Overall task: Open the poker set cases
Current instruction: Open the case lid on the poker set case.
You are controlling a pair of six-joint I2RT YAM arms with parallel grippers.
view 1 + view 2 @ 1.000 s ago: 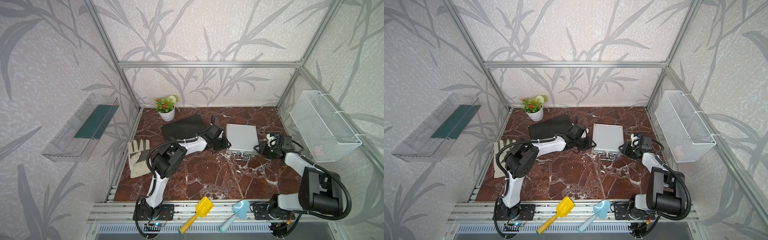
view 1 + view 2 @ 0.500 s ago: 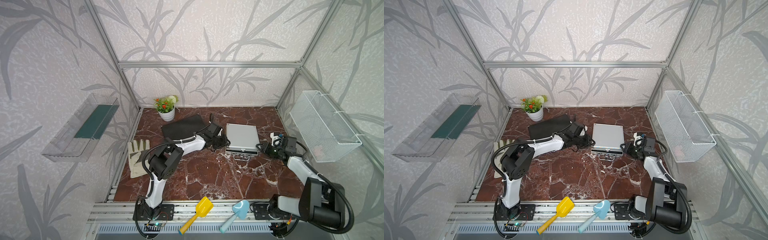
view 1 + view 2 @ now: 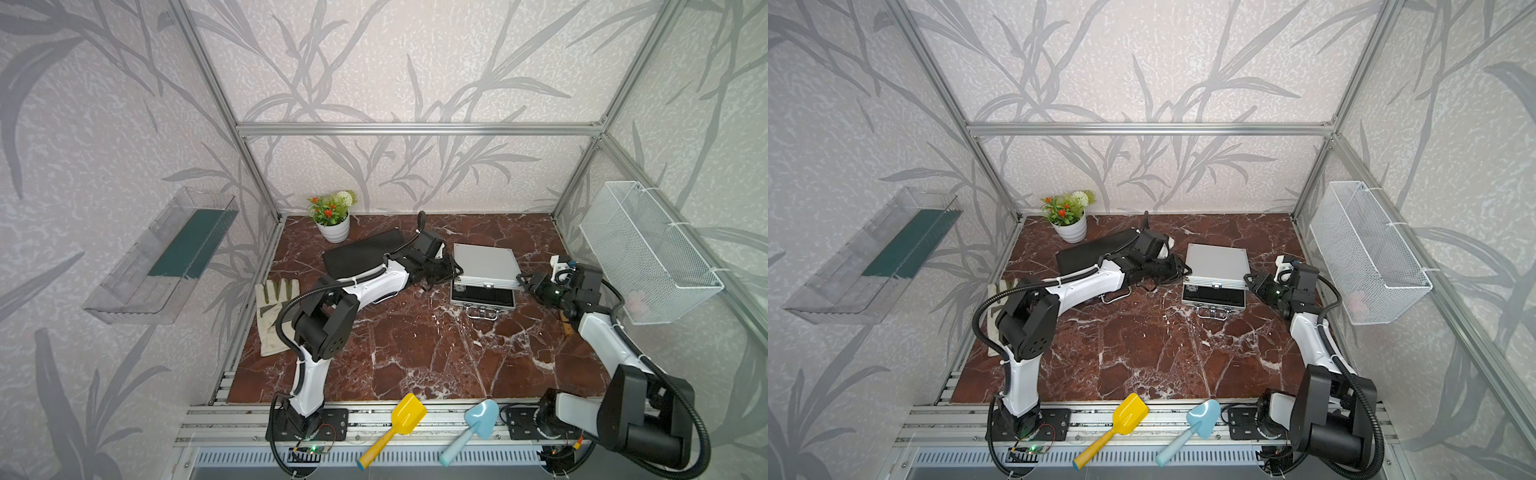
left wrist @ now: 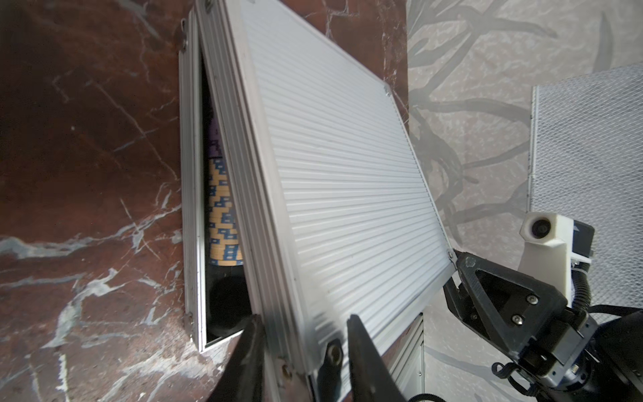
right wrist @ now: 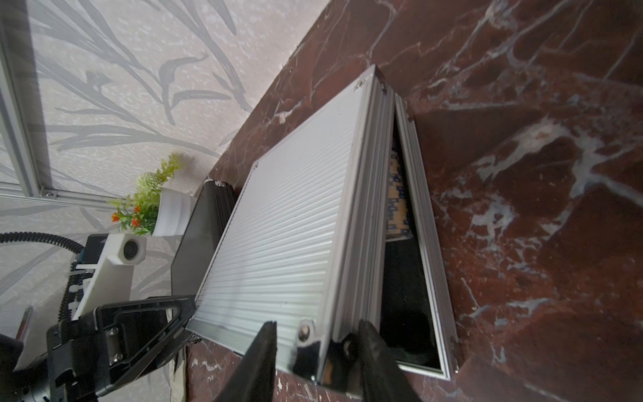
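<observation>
The left jaws and right jaws each pinch a lid corner of the silver case (image 3: 486,264), part-open at one o'clock on the worktop (image 3: 415,353); the black case (image 3: 357,257), at eleven, looks shut.

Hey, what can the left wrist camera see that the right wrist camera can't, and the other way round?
Only the left wrist view shows the right gripper at a corner of the silver case lid, and the white wire basket on the wall. Only the right wrist view shows the left gripper, the black case and the potted plant. Both show the silver case with its lid lifted partway, poker chips in the gap, the marble table, and that arm's own gripper straddling a lid corner.
</observation>
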